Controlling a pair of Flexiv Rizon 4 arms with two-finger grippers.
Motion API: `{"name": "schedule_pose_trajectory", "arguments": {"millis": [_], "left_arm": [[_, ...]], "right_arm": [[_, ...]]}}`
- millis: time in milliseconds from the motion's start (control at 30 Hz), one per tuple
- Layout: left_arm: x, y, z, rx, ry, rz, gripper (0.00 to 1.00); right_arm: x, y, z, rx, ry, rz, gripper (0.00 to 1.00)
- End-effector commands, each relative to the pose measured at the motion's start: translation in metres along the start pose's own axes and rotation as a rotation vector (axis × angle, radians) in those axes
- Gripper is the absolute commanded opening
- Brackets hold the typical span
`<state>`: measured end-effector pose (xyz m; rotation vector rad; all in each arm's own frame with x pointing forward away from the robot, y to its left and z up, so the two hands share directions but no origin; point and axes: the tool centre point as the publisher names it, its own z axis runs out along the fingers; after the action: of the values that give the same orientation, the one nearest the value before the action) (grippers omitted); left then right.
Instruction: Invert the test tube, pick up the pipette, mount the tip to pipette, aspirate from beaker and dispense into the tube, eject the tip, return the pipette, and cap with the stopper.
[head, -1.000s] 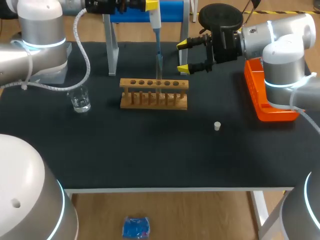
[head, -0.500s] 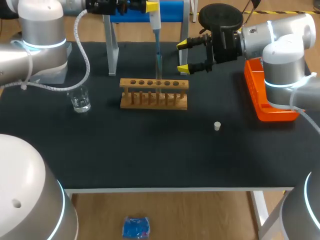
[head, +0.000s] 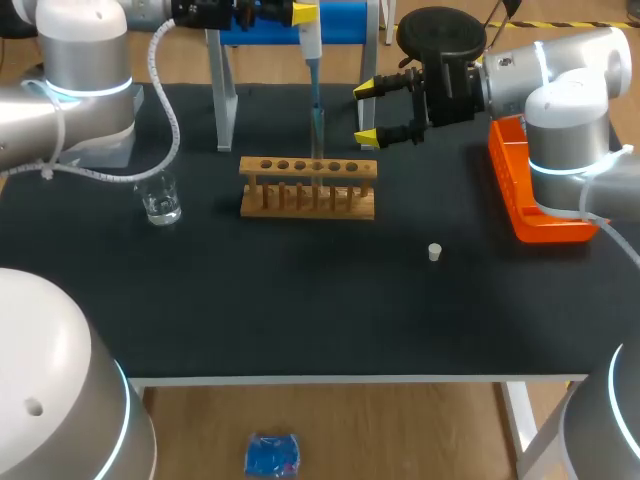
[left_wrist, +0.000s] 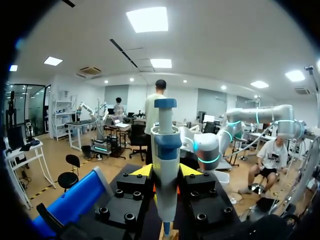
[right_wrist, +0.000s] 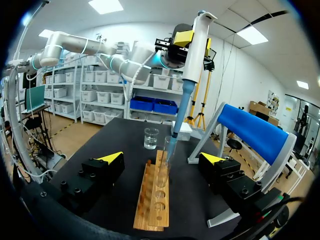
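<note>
The small clear glass beaker (head: 160, 199) stands on the black tabletop (head: 300, 300), off to the outer side of the left gripper (head: 303, 12) and lower, holding some liquid. I judge it finished with for now.

The left arm reaches in high over the far edge, wrist level and fingers pointing across the scene. Its gripper is clamped on the body of the white-and-blue pipette (left_wrist: 165, 150), one yellow fingertip on each side, so the pipette hangs plumb. That upright hold lines up the pale blue tip (head: 318, 118) with the mouth of the clear glass test tube (right_wrist: 165, 157). The tube sits open end up in the light wooden tube rack (head: 308, 187), directly beneath this gripper. The tip end appears to sit inside the tube, so this looks like the dispensing step. The blue-and-grey pipette stand (head: 226, 95) waits just behind.

The right gripper (head: 368, 112) hovers beside the tube at about rim height, fingers spread wide and holding nothing. Seen from its wrist, the rack runs straight ahead between the fingertips. The forearm lies roughly level, aimed at the left arm. This seems a standby pose, ready to steady the tube.

The small white stopper (head: 434, 252) lies on the tabletop below this gripper and nearer the front edge, for capping later. The orange plastic tip box (head: 520, 195) rests behind the gripper, under its arm.
</note>
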<state>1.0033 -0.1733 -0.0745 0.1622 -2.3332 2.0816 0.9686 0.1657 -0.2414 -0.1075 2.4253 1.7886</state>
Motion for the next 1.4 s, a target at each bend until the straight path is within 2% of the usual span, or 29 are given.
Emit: {"name": "schedule_pose_trajectory", "arguments": {"millis": [33,1400], "left_arm": [[-0.0001,0.0008,0.0006,0.0,0.0,0.003,0.0],[0.0008,0.0107,0.002,0.0,0.001,-0.009,0.0]], "right_arm": [[-0.0002,-0.0004,0.0003,0.0,0.0,-0.001,1.0],[-0.0002,-0.0004,0.0003,0.0,0.0,-0.001,1.0]]}}
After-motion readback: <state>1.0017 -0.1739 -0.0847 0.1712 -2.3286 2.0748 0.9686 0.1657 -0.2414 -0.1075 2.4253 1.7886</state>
